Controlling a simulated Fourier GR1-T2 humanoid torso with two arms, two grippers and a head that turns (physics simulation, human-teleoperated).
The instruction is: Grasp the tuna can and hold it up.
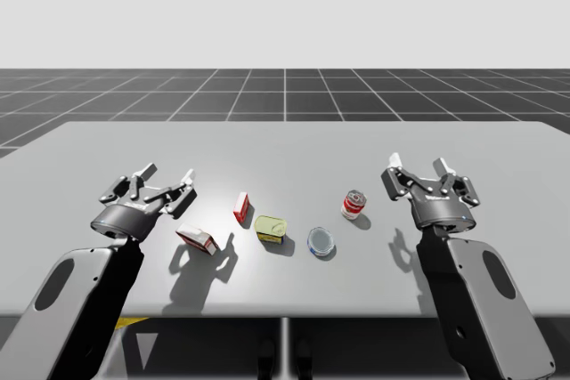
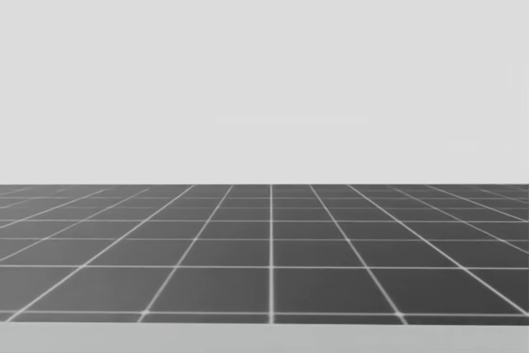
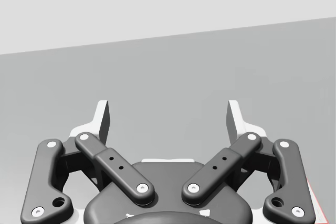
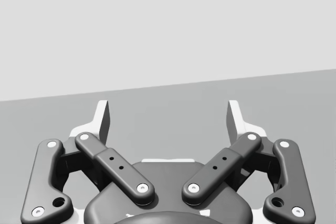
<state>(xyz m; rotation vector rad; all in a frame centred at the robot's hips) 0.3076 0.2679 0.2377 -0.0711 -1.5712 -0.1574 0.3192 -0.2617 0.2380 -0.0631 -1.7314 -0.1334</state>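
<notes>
The tuna can (image 1: 321, 240), flat and bluish, lies near the front edge of the table (image 1: 294, 144). A yellow-green rectangular tin (image 1: 271, 228) sits just beside it, and a red-and-white upright can (image 1: 354, 205) stands nearer the right gripper (image 1: 419, 166). Further left are a small red box (image 1: 241, 207) and a toppled red-and-white box (image 1: 198, 238), the latter close by the left gripper (image 1: 167, 175). Both grippers hover with fingers spread wide, holding nothing.

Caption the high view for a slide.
Left pincer and right pincer, both open, flank the tuna can on the table.
</notes>
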